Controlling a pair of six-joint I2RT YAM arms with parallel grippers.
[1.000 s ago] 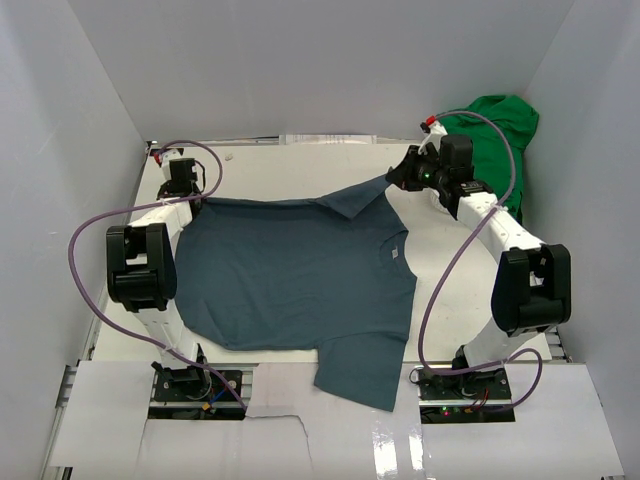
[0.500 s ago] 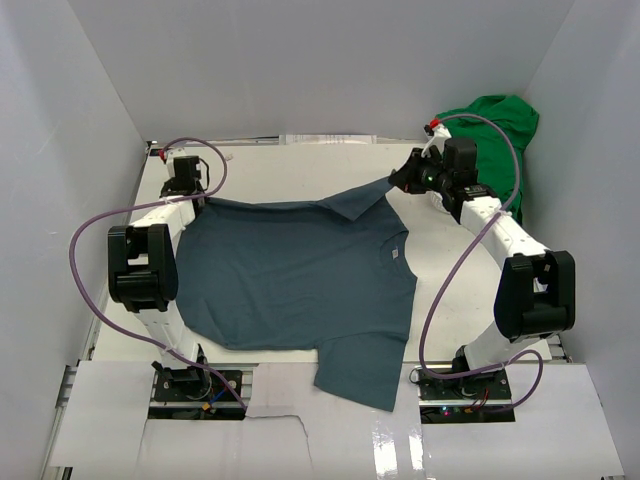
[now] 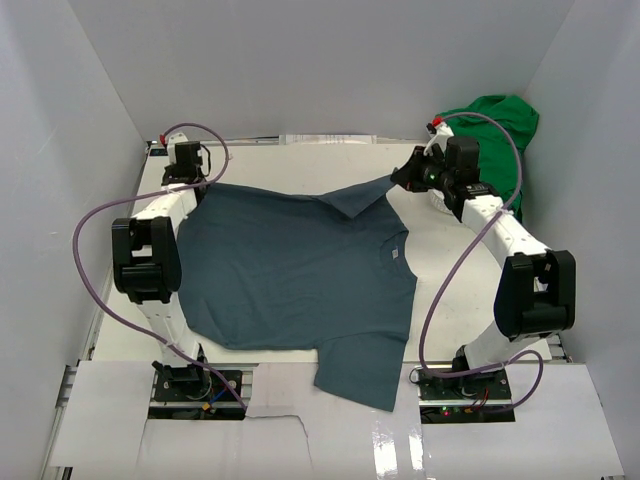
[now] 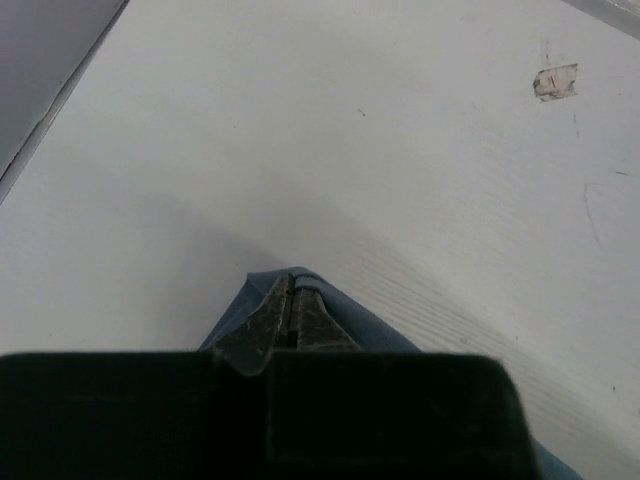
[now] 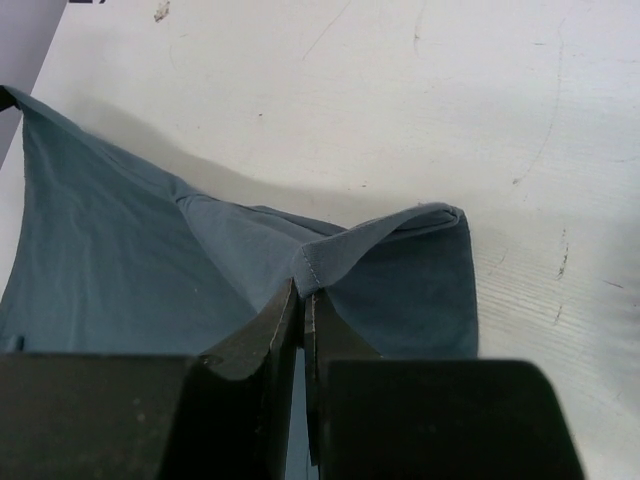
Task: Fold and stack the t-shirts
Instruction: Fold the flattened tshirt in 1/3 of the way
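**Overhead view, with both wrist views.** Over the last second the left gripper (image 3: pixel 197 186) has travelled toward 12 o'clock and the right gripper (image 3: pixel 398 178) has barely moved. The far edge of the slate-blue t-shirt (image 3: pixel 290 270) therefore lies farther up the table (image 3: pixel 300 160) and runs taut between the two. This suggests the garment is being drawn flat and squared for a first fold; no fold is yet made. Each claw is pressed together and pinching cloth. In the left wrist view the fingers (image 4: pixel 291 305) close on a small blue corner at the shirt's 10 o'clock. In the right wrist view the fingers (image 5: pixel 285 325) nip the stitched edge of the far sleeve at 1 o'clock, and the cloth tents slightly off the surface. The shirt spreads across the table's centre, and its near sleeve (image 3: pixel 360 375) drapes over the edge at 6 o'clock. The green t-shirt (image 3: pixel 495 125) lies crumpled in the 1 o'clock corner, with no gripper on it.
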